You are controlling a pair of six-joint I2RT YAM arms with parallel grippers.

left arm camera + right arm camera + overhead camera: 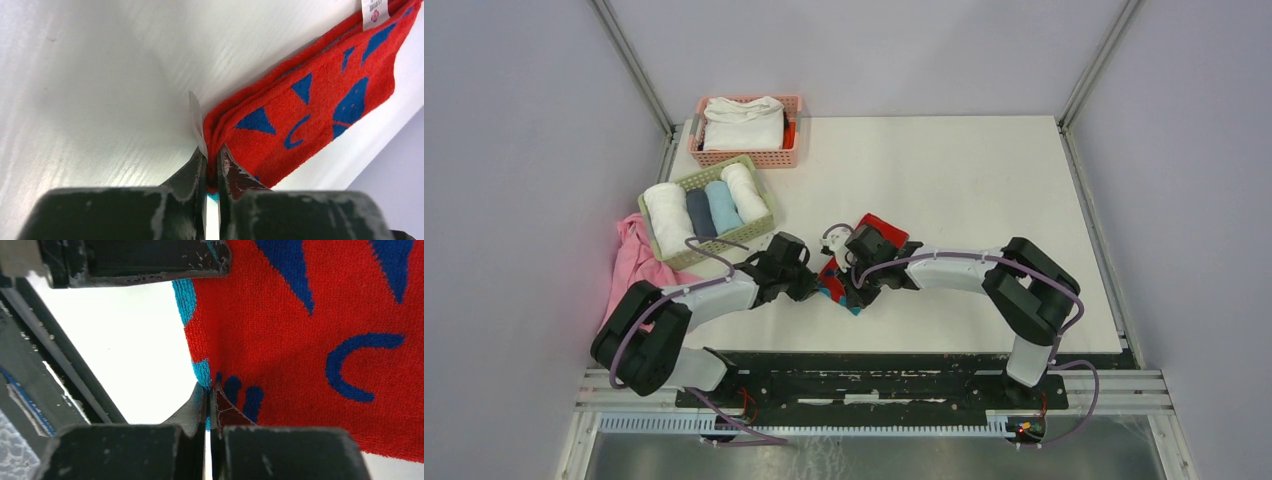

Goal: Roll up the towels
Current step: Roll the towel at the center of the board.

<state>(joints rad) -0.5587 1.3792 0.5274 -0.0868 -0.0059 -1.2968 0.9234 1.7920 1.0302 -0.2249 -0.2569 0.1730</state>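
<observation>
The red towel with blue marks (876,228) lies folded near the table's front middle, between my two grippers. My left gripper (812,285) is shut on its near left corner; in the left wrist view the jaws (212,152) pinch the folded red edge (300,115) next to a white label. My right gripper (852,290) is shut on the teal-trimmed near edge (320,330), seen pinched at my fingertips (209,390). A white folded towel (744,124) lies in the pink basket. Rolled white, grey and light blue towels (722,205) sit in the green basket.
The pink basket (792,158) stands at the back left, the green basket (724,250) in front of it. A plain pink cloth (632,262) hangs off the table's left edge. The left gripper's body shows at the top of the right wrist view (135,260).
</observation>
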